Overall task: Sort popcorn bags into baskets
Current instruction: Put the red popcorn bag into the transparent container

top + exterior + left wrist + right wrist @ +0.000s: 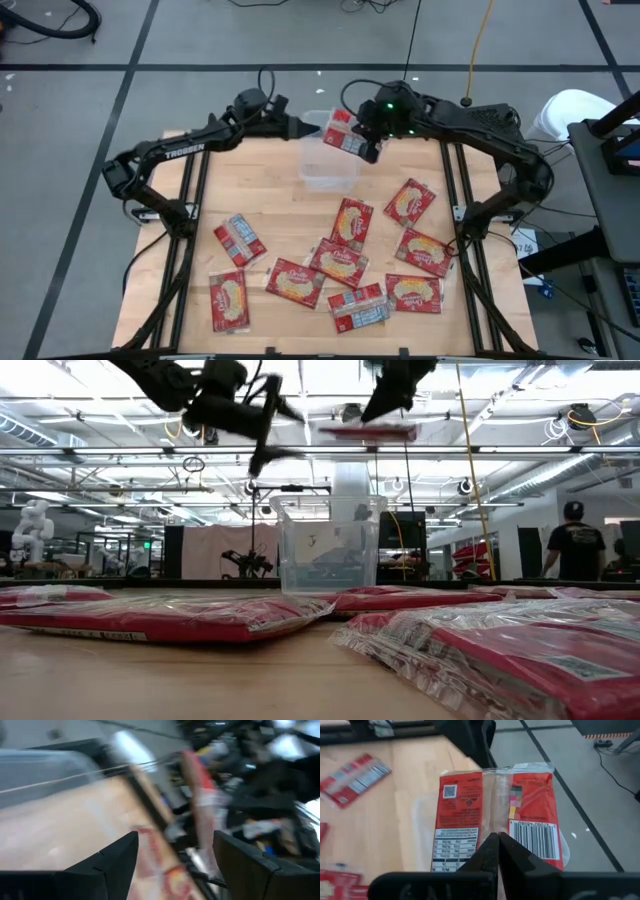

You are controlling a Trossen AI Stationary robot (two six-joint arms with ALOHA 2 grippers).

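A clear plastic basket [328,165] [330,545] stands at the far middle of the wooden table. Above it a red popcorn bag [341,130] [370,432] [495,805] hangs about level, its printed back with the barcode up, and my right gripper [368,146] [497,847] is shut on it. My left gripper [300,128] [272,432] [175,855] stands open just left of the bag, above the basket's left side, with nothing between its fingers. In the left wrist view the bag [200,805] shows edge-on beyond the fingers. My right gripper pinches the bag between its two fingers at the middle of one short edge, on the back seam [496,827]. The fingers come from the table's right, slanting down. The bag sticks out about level beyond them, lifted clear above the basket.
Several more popcorn bags lie flat across the table's near half, among them ones at the left [240,238], the middle [350,222] and the right [410,202]; some lie close before the low camera [160,615]. A person [572,540] stands in the room behind.
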